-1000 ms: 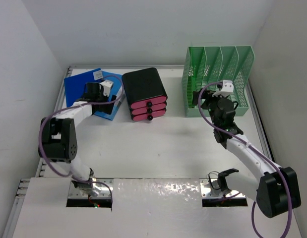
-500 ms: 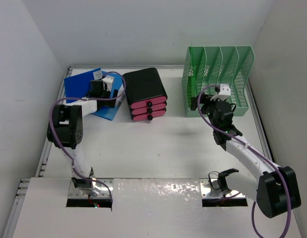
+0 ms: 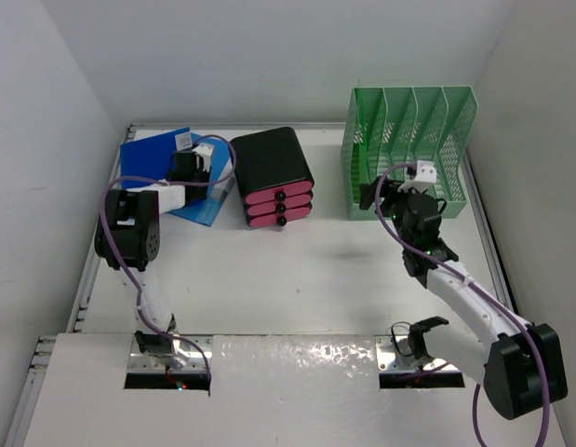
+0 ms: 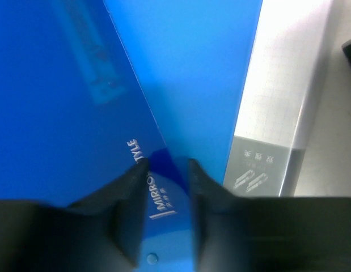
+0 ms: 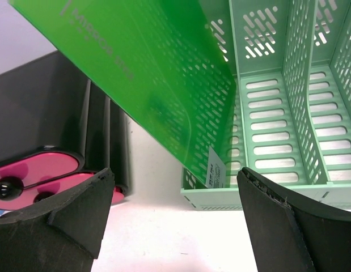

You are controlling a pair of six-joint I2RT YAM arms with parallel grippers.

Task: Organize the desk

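White tabletop (image 3: 297, 279): we note left fingers (image 4: 127, 198) closing on the blue folder (image 4: 181, 73); right fingers (image 5: 277, 221) spread before the green rack (image 5: 288, 113).

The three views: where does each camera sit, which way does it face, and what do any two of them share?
Top external: above and behind the bases, facing down at the desk; both arms show.
Left wrist: close over the blue folder, left gripper fingers nearly closed on its edge.
Right wrist: low, facing the green file rack and green folder; right gripper fingers wide apart.
Shared: top and right wrist both show the drawer box.
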